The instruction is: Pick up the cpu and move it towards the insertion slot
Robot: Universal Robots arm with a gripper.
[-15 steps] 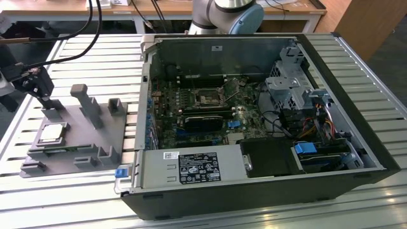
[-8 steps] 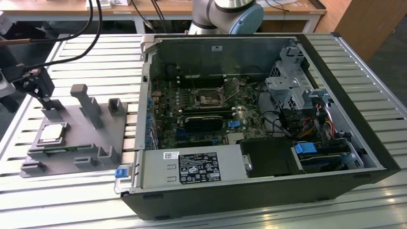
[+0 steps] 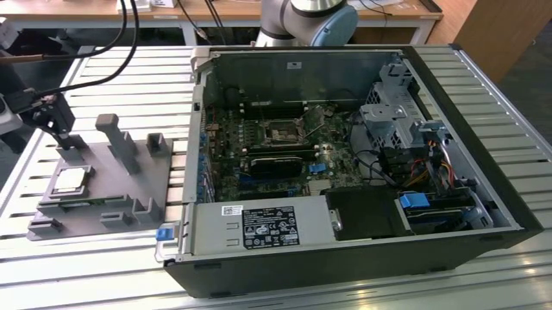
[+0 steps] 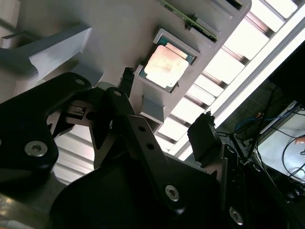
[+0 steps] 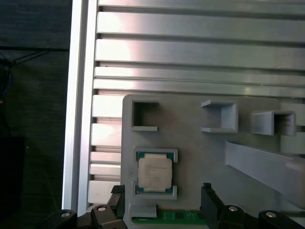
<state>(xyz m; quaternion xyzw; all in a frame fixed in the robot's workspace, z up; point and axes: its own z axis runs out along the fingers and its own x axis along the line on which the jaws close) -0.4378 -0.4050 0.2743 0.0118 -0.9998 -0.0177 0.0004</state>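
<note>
The cpu [image 3: 71, 180] is a flat square chip with a shiny metal top, lying in a shallow recess of the grey fixture plate [image 3: 95, 194] at the exterior view's left. Both wrist views show the cpu [image 5: 154, 173] [image 4: 167, 65] seated in its frame. My gripper [image 3: 67, 150] hangs just above the plate beside the chip, open. Its two black fingertips [image 5: 208, 194] stand apart in both wrist views, with nothing between them. In the second wrist view the gripper [image 4: 166, 102] is a little short of the chip. The insertion slot [image 3: 283, 133] is the square socket on the motherboard inside the open case.
The open computer case [image 3: 483, 155] lies on a slatted metal table [image 3: 129, 77]. Grey upright blocks [image 3: 118, 141] rise from the fixture plate close to my gripper. Inside the case are a long black card [image 3: 276, 165], a blue connector [image 3: 316, 168], a drive cage [image 3: 388, 116] and the power supply [image 3: 254, 227].
</note>
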